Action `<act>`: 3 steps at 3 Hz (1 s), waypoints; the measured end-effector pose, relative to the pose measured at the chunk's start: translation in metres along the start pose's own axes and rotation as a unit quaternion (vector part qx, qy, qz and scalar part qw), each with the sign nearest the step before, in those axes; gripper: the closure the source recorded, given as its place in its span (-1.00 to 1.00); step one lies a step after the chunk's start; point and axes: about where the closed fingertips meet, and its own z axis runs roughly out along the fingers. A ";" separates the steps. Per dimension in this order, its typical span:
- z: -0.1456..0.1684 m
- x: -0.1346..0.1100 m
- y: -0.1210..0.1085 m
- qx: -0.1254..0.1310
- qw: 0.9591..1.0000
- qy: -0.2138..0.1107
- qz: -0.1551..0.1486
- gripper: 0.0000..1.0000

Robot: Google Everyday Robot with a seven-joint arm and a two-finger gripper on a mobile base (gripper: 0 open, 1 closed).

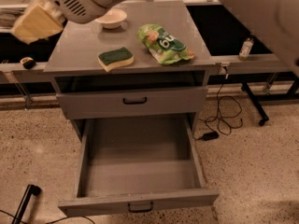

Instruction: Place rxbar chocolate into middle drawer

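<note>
My gripper (35, 24) is at the top left, a tan blurred shape past the left edge of the cabinet top (84, 48), well above and left of the drawers. The rxbar chocolate is held in the gripper. The middle drawer (140, 200) is pulled far out at the bottom of the view. Its grey inside is bare and its small black handle (140, 207) faces the front.
On the cabinet top lie a green-topped yellow sponge (115, 58), a green snack bag (163, 43) and a white bowl (111, 17). The upper drawer (133, 101) is shut. A bottle (246, 47) and cables (224, 120) are on the right, and a black rod (25, 202) is on the floor on the left.
</note>
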 end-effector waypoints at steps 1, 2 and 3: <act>-0.015 0.018 0.000 0.026 0.999 -0.005 0.035 1.00; 0.001 0.033 0.009 0.002 0.999 -0.005 0.046 1.00; 0.030 0.076 0.041 -0.037 0.996 -0.027 0.080 1.00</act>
